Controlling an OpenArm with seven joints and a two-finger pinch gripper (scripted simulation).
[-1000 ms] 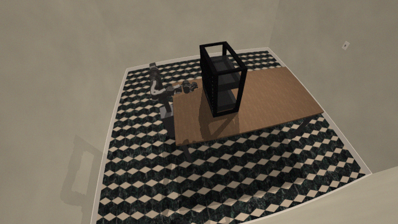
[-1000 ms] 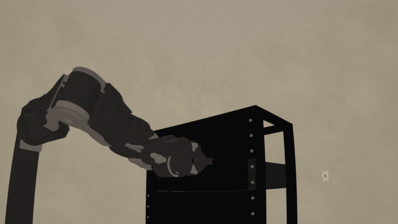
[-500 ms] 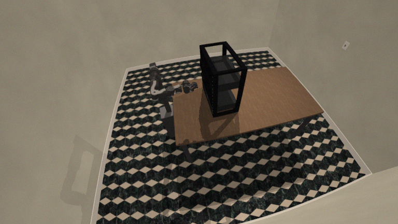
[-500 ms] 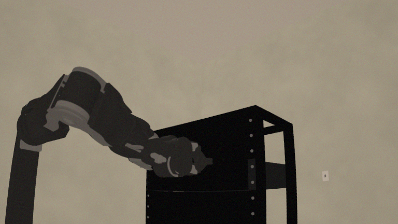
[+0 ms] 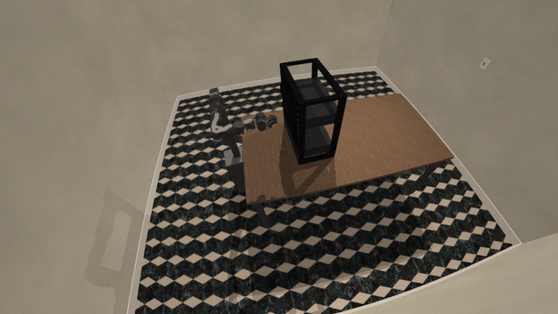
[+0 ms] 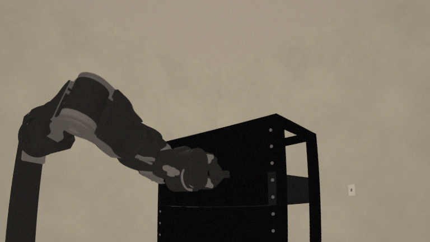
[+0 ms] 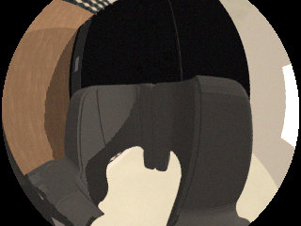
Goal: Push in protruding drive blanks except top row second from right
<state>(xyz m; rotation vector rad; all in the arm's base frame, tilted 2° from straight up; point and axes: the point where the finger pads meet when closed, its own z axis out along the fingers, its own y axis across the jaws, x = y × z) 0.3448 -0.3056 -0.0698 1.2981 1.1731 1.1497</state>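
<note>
Best done as a slow, straight push: line the closed fingertips up square on the face of one proud blank, press along the slide axis only, stop once the blank stops and latches, then back straight off. Worth keeping the force low and centred, since a sideways or high shove could lean or shift the rack (image 5: 340,118) on the worktop (image 5: 386,137). Must steer wide of the top row's second blank from the right. Hand (image 6: 224,173) pressed fully together, pinching nothing, held in front of the rack's front face at about mid-height; seen from above as standing a little off the rack (image 5: 271,120), touching nothing that can be made out. Rack upright near the middle of the worktop, front turned toward the arm. Chassis and blanks lost in black shadow in every view, so impossible to tell which blanks stand proud or which is being lined up; wrist view shows only the dark front beyond the hand's own body.
</note>
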